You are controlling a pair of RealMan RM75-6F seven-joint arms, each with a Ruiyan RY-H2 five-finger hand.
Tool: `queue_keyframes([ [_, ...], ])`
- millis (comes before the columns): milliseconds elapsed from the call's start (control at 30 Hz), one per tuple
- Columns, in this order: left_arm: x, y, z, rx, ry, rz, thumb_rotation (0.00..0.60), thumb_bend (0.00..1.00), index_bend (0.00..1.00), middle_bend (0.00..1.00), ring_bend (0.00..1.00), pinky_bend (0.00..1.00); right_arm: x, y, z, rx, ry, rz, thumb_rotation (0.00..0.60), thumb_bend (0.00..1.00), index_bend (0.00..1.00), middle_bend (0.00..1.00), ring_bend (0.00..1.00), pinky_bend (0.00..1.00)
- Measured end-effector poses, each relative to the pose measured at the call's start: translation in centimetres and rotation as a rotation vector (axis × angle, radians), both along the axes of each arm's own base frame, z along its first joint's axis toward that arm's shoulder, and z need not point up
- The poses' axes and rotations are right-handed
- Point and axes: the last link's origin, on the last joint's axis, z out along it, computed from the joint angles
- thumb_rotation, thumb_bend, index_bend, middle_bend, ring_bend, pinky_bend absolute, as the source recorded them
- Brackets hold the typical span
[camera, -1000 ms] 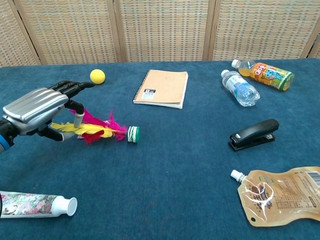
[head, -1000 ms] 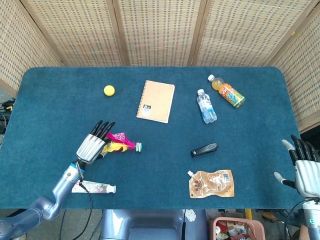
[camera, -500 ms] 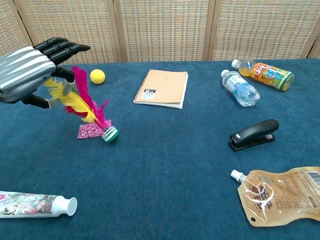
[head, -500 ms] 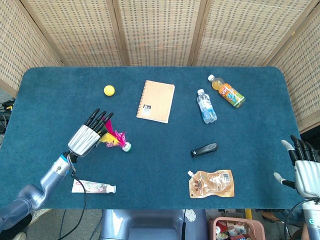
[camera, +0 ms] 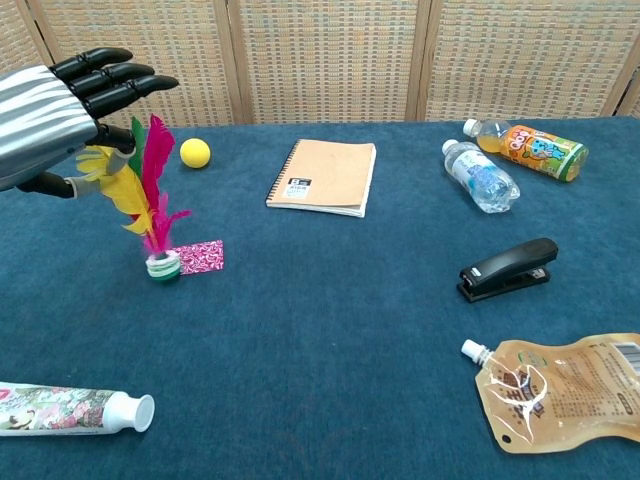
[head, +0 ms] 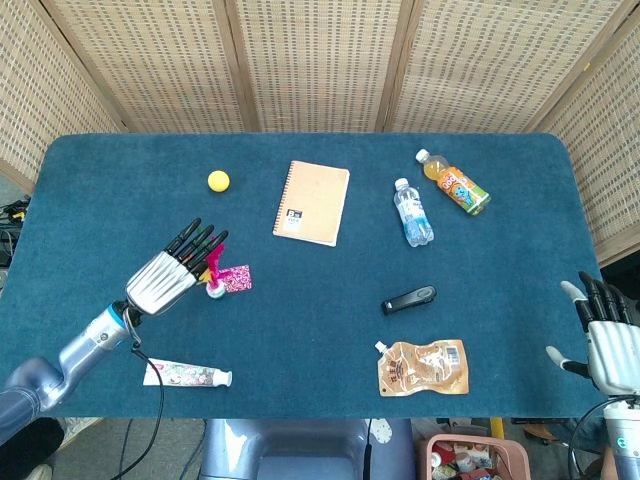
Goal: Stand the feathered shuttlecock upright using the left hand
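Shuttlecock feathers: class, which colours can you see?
The shuttlecock has pink, yellow and green feathers, clearest in the chest view.

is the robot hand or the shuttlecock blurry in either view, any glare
Head view: even, soft light, no glare; the shuttlecock is small and mostly hidden under the left robot hand. Chest view: both sharp, feathers crisp, only faint highlights on the hand's metal back; the hand is cropped by the left edge.

The left hand [camera: 55,110] is running off the chest view's left edge and covering the tops of the shuttlecock [camera: 150,195] feathers, so any grip there is hidden. The tube [camera: 70,410] is also getting cut off at that edge.
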Motion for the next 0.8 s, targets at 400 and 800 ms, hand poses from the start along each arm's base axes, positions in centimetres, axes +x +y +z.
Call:
queue_keyframes([
  [400, -0.9, -1.0, -0.9, -0.039, -0.017, 0.013, 0.6, 0.0, 0.0, 0.0, 0.0, 0.0, 0.0, 0.0, 0.0, 0.002, -0.003, -0.006, 0.6, 0.0, 0.0, 0.0, 0.0, 0.0],
  [800, -0.7, -2.6, 2.3, -0.053, -0.19, -0.011, 0.6, 0.0, 0.0, 0.0, 0.0, 0.0, 0.1, 0.1, 0.1, 0.005, -0.015, -0.001, 0.6, 0.0, 0.0, 0.0, 0.0, 0.0],
])
